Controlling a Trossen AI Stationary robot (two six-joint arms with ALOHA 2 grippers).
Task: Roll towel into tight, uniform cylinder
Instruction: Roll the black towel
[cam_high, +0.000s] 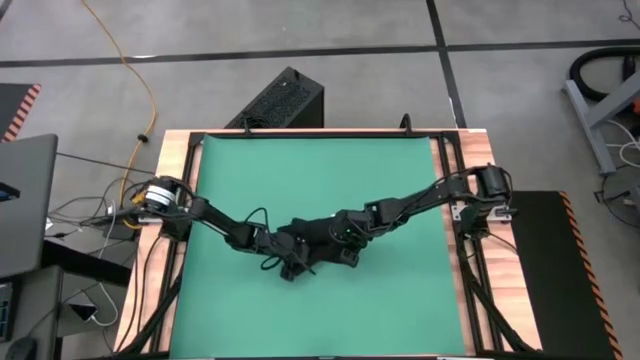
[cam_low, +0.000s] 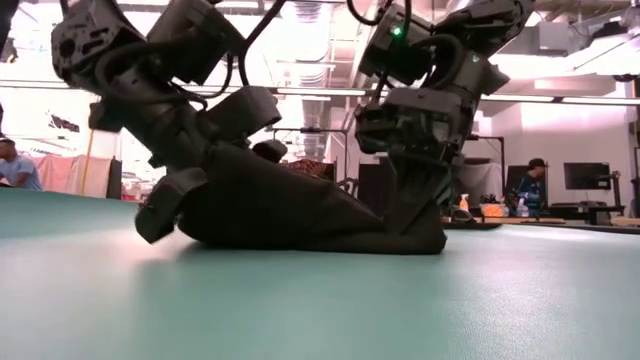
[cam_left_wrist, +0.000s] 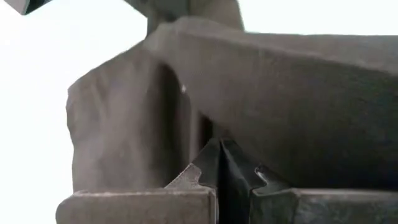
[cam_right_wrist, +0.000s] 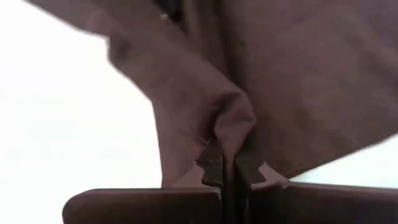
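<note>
The black towel (cam_high: 315, 243) lies bunched in the middle of the green mat (cam_high: 320, 170), between my two grippers. In the low view the towel (cam_low: 290, 215) forms a wedge, tall at its left end and sloping down to its right end on the mat. My left gripper (cam_left_wrist: 219, 149) is shut on the towel's left end. My right gripper (cam_right_wrist: 229, 155) is shut on its right end, low at the mat (cam_low: 420, 235). The two arms meet over the towel and hide much of it from above. My left gripper pinches a fold of the towel (cam_left_wrist: 217, 138) between its two fingers, coming slantwise down from the table's left. The cloth stands up in front of the fingers; this end (cam_low: 200, 205) is raised while the towel's underside stays on the mat. My right gripper pinches a bunched fold of the towel (cam_right_wrist: 235, 124) between its two fingers, pointing steeply down from the table's right. The cloth puckers at the fingertips. This end (cam_low: 435, 240) sits on the mat.
Open green mat lies on all sides of the towel, framed by wooden table edges (cam_high: 455, 290). A black ribbed box (cam_high: 280, 100) stands on the floor beyond the far edge. People sit in the room behind (cam_low: 530, 185).
</note>
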